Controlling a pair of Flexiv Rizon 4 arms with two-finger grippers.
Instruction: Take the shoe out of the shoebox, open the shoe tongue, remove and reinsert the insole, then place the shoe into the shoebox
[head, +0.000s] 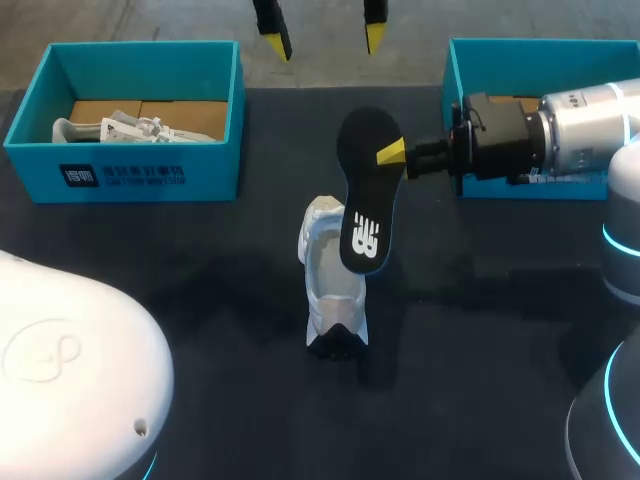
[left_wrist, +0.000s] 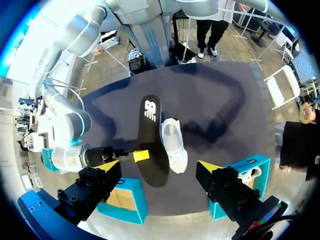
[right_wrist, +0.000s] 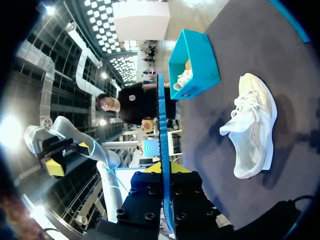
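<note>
Between fingers of my right pincer (head: 392, 153) I had flat black foam insole (head: 365, 190) clamped; white mesh sneaker (head: 330, 290) sat under it. My left pincer (head: 322, 36) hung spread wide, well beyond.

Seen from my head camera: a table (head: 200, 300) covered in dark, matte cloth fills the scene, with soft shadows falling across its middle. At the far left corner sits 1 teal cardboard box (head: 200, 175), open at the top, its long side roughly parallel to the table's back edge. A dark label (head: 120, 176) with white print runs along the left part of the box's front wall. Inside, 1 second white sneaker (head: 130, 128) lies low toward the left end, laces showing, with brown cardboard lining (head: 185, 112) visible behind it. In my 2 wrist cameras this box stands well apart from the table's middle.
</note>
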